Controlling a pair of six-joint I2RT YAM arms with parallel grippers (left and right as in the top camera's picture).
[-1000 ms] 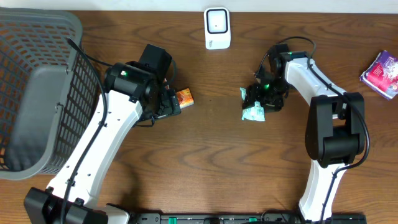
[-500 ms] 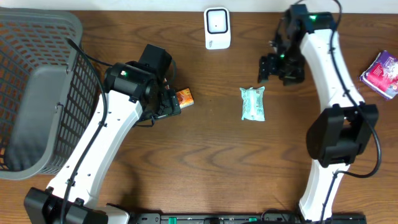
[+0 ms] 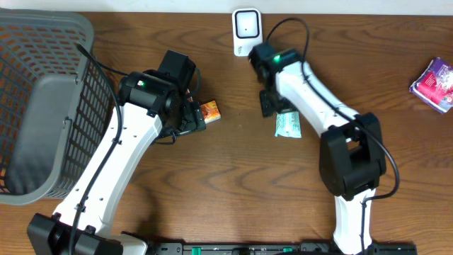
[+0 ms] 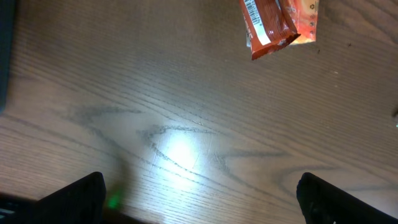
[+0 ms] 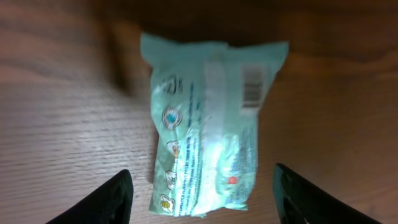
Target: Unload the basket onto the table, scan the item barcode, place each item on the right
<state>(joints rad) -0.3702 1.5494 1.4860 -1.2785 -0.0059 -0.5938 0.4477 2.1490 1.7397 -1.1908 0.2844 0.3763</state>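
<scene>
A mint-green packet lies flat on the wooden table right of centre. In the right wrist view the packet faces up, its barcode near the top right corner. My right gripper is open, a finger on each side of the packet's near end and neither touching it. Overhead, the right gripper sits at the packet's upper left. A white scanner stands at the back centre. My left gripper is open over bare wood, near an orange packet.
A grey mesh basket fills the left side. The orange packet lies just right of the left gripper. A purple packet rests at the far right edge.
The right arm went from the green packet up to the back right, then swung left to the packet's upper left. The packet flattened out on the table. The left arm stayed still.
</scene>
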